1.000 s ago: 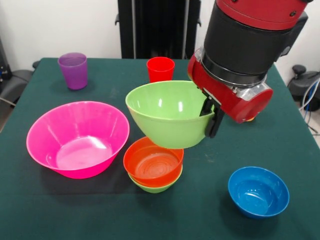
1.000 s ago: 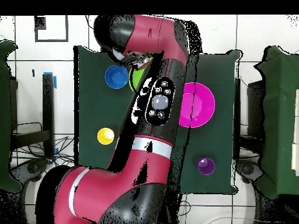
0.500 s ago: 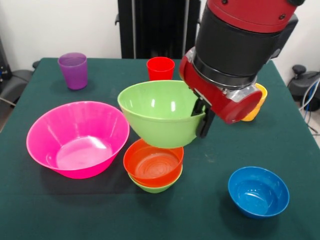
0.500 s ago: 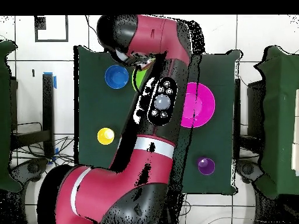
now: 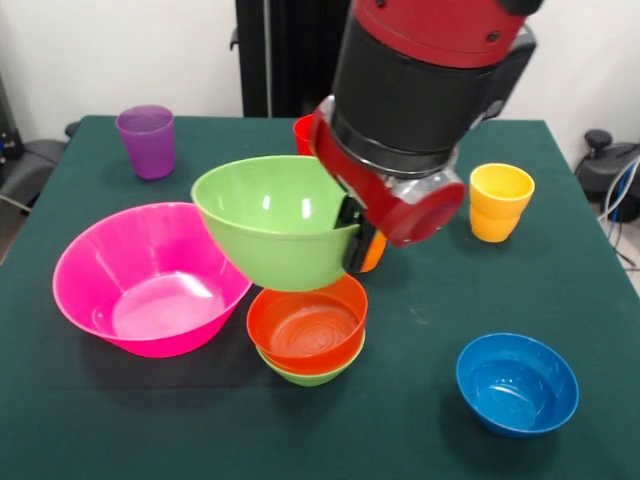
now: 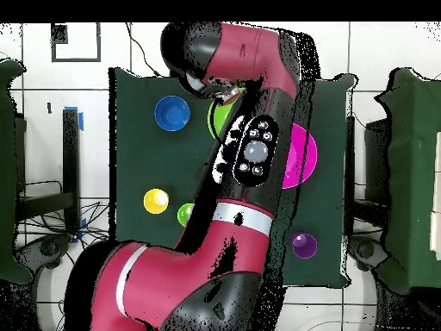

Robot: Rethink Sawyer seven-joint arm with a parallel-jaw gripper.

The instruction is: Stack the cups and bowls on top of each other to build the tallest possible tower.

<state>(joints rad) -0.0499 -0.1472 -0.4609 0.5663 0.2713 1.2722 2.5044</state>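
My gripper (image 5: 350, 230) is shut on the right rim of the large lime green bowl (image 5: 268, 225), which hangs tilted in the air. The bowl hovers over the red-orange bowl (image 5: 306, 325), which is nested in a smaller green bowl (image 5: 308, 374), and overlaps the right rim of the huge pink bowl (image 5: 150, 275). From overhead the held bowl (image 6: 221, 116) shows beside the arm, with the pink bowl (image 6: 303, 155) half covered. The blue bowl (image 5: 517, 383) stands apart at the front right. A purple cup (image 5: 146, 140), a red cup (image 5: 303, 130) mostly hidden by the arm, and a yellow cup (image 5: 500, 201) stand further back.
An orange sliver (image 5: 373, 252) shows behind the fingers. Overhead, a light green cup (image 6: 185, 214) stands next to the yellow cup (image 6: 156, 201), with the blue bowl (image 6: 172, 113) and purple cup (image 6: 303, 245) on opposite sides. The arm (image 6: 254, 155) covers the table's middle.
The arm has carried the large green bowl leftward in the front view, toward the pink bowl. The yellow cup, earlier hidden behind the wrist, now shows fully.
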